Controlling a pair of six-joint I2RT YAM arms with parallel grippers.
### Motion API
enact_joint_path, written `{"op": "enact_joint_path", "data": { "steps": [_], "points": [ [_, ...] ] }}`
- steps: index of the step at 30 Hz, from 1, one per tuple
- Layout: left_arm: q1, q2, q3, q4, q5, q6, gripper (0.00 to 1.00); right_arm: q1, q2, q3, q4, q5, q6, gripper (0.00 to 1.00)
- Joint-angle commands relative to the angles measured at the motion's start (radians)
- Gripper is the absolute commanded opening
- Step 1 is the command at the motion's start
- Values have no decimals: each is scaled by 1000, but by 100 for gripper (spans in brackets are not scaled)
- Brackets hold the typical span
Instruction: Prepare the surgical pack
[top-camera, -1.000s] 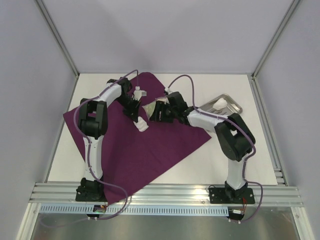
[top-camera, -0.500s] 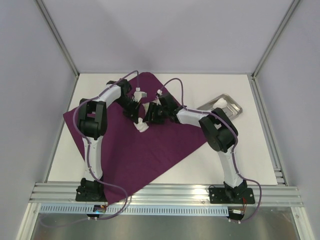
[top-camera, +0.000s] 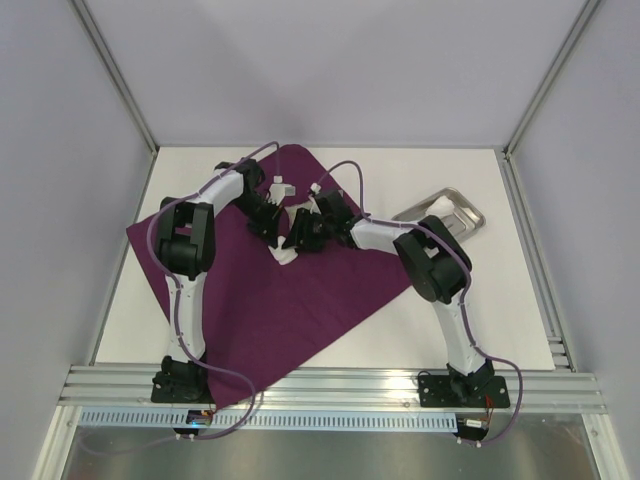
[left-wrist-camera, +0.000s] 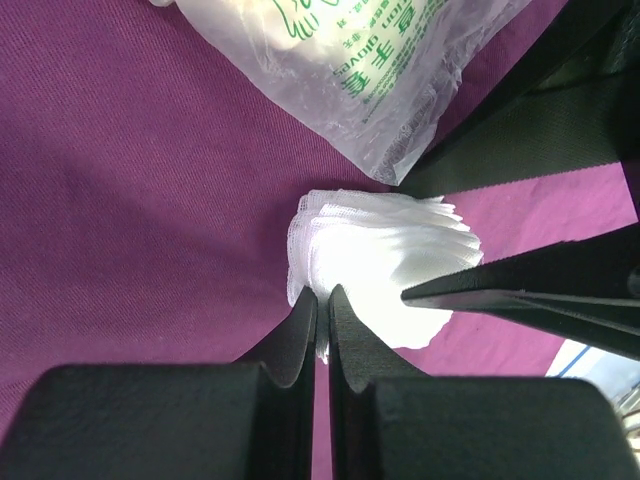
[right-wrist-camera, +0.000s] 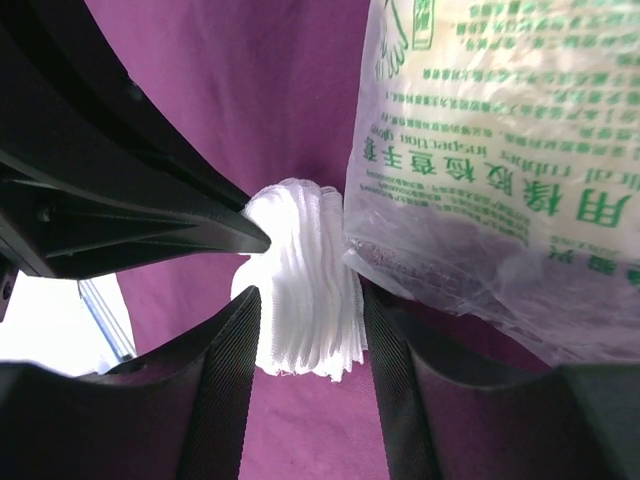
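White counter (top-camera: 480, 300), grey walls: on the purple cloth (top-camera: 300, 300) the left hand (left-wrist-camera: 322, 295) pinches the gauze stack (left-wrist-camera: 390, 250). The right hand (right-wrist-camera: 308, 295) has moved in, jaws narrower but open around it.

Right arm: swung left, away from the tray (top-camera: 470, 215), elbow drawn in toward the cloth (top-camera: 300, 300).
Right hand (right-wrist-camera: 308, 300): carried across the cloth to the gauze (right-wrist-camera: 300, 250); fingers now flank the stack, closer together than a second ago.
Packet (right-wrist-camera: 480, 150): earlier plain from above, now largely covered by that hand and lying against one finger.
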Motion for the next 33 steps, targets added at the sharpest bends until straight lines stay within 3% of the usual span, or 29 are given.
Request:
{"op": "enact_joint_path", "data": {
  "steps": [1, 11, 16, 18, 19, 20, 23, 26, 33],
  "points": [
    [-14, -55, -18, 14, 34, 34, 0, 16, 41, -4, -16, -53, 28, 48],
    [-14, -57, -32, 30, 17, 31, 0, 18, 100, 39, 28, -107, 75, 33],
    [-14, -73, -28, 33, -23, 27, 1, 18, 74, 31, 30, -109, 72, 12],
    [-14, -83, -22, 37, -64, 7, 10, 18, 60, 26, 30, -112, 68, 1],
    [-14, -90, -19, 37, -128, -2, 19, 18, 49, 25, 28, -113, 68, 0],
    [-14, -113, -18, 31, -155, -12, 41, 18, 29, 25, 27, -113, 63, 1],
    [-14, -184, -16, 11, -198, -24, 66, 18, -23, 26, 7, -107, 40, 1],
    [-14, -271, -16, -21, -216, -30, 100, 16, -87, 26, -41, -92, 3, 0],
    [-13, -469, -42, -112, -318, -30, 100, 0, -208, -15, -70, -84, -15, 1]
  ]
}}
